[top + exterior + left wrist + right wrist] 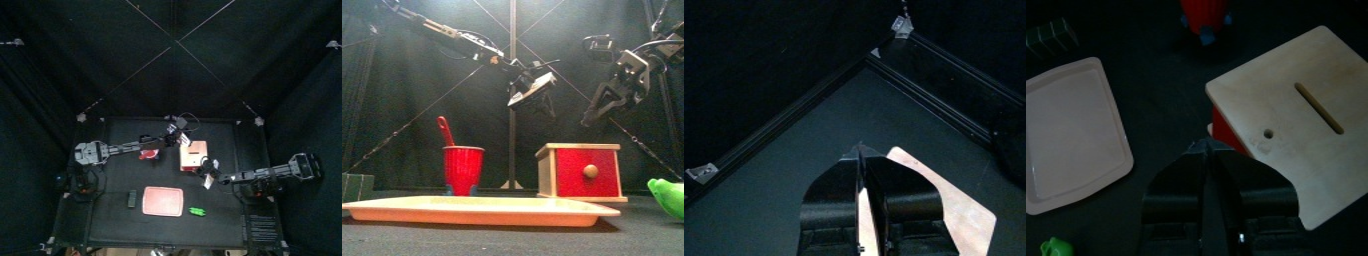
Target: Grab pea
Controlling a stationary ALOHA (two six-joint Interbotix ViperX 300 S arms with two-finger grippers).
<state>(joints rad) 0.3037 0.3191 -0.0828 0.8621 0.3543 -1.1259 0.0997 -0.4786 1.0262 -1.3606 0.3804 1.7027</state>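
The pea (197,211) is a tiny bright green pod on the table, just off the pink tray's (163,200) front right corner. It also shows as the pea (667,197) at the far right and as the pea (1053,247) in the right wrist view. My right gripper (213,182) hangs high over the table, above the wooden-topped red box (1293,110) and well short of the pea. In its wrist view the right gripper (1208,150) has its jaws together and holds nothing. My left gripper (175,133) is raised near the back of the table. In its own view the left gripper (858,150) is shut and empty.
A red cup (462,170) with a red stick in it stands left of the box (580,172). A dark green block (127,197) sits to the left of the tray (476,210). Black curtains close in the table at the back, left and right.
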